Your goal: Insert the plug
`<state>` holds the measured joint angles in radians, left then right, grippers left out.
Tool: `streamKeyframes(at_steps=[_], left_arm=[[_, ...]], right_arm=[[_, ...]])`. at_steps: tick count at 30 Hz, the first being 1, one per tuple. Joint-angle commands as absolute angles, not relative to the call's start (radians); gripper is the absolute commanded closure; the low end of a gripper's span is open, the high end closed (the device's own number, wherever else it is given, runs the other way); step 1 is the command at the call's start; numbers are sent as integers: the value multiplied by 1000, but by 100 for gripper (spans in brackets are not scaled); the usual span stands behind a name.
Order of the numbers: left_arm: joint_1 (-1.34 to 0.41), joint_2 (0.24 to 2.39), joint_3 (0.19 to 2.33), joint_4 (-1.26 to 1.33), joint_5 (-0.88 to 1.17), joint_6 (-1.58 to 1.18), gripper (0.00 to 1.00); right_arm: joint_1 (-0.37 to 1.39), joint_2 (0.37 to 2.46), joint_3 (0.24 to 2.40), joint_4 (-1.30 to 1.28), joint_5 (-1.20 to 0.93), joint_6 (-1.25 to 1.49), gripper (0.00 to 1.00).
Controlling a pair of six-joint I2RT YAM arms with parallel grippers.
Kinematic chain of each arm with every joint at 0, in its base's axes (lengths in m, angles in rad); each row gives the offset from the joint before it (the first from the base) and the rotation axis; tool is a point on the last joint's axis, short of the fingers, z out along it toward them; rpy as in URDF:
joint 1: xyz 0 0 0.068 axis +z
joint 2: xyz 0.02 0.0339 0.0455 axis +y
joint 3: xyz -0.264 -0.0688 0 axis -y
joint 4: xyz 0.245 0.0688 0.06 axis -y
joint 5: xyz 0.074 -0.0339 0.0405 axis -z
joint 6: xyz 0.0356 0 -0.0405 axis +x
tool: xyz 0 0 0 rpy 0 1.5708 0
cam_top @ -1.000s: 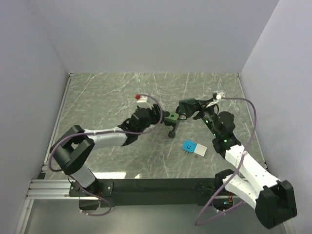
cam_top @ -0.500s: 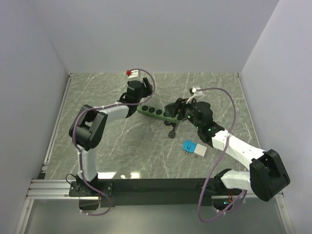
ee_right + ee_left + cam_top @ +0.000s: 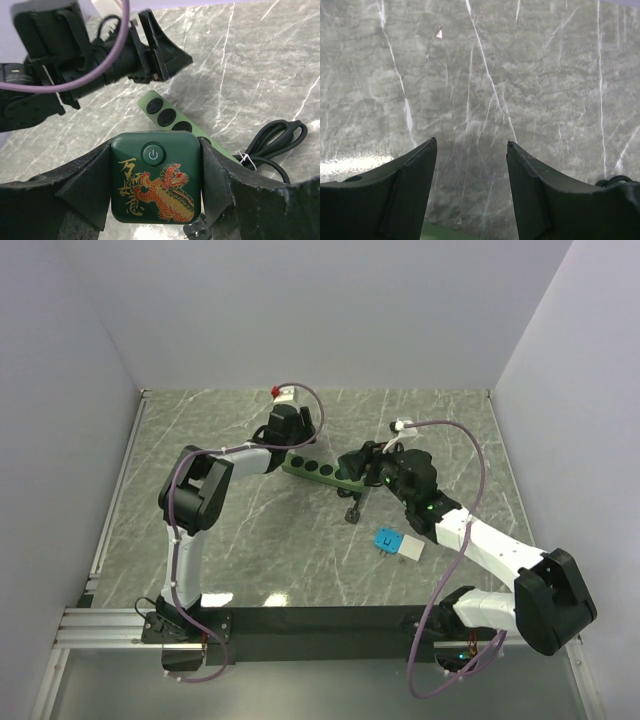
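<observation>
A light green power strip with round black sockets lies on the marble table, and it also shows in the right wrist view. My right gripper is shut on a dark green square plug with a power button and a red-gold dragon, and holds it just over the strip's near end. Its metal prongs are hidden. My left gripper is open and empty by the strip's far left end, with a sliver of green under it.
A coiled black cable lies near the strip's right end and shows in the right wrist view. A blue and white card lies nearer the front. White walls enclose the table on three sides.
My left arm has swung from the table's middle to the far side, by the strip's left end. My right gripper has moved left with the plug. The strip now lies uncovered.
</observation>
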<state>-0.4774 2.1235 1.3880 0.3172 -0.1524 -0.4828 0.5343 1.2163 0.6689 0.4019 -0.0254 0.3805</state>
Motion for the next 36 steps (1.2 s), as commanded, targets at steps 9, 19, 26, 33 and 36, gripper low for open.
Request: streamKeyframes(at_steps=[9, 19, 26, 33, 36], left_arm=[[-494, 2115, 1361, 256, -109, -468, 37], [-515, 2080, 1310, 169, -138, -486, 38], [-548, 1947, 1140, 202, -133, -543, 38], [-620, 1803, 878, 294, -130, -620, 39], [-652, 1738, 784, 336, -141, -655, 39]], right_arm=[[541, 1155, 655, 462, -17, 387, 100], [546, 1117, 620, 465, -11, 394, 100], [552, 1129, 626, 437, -6, 384, 100], [595, 1141, 630, 373, 73, 357, 100], [630, 1138, 641, 328, 130, 345, 100]])
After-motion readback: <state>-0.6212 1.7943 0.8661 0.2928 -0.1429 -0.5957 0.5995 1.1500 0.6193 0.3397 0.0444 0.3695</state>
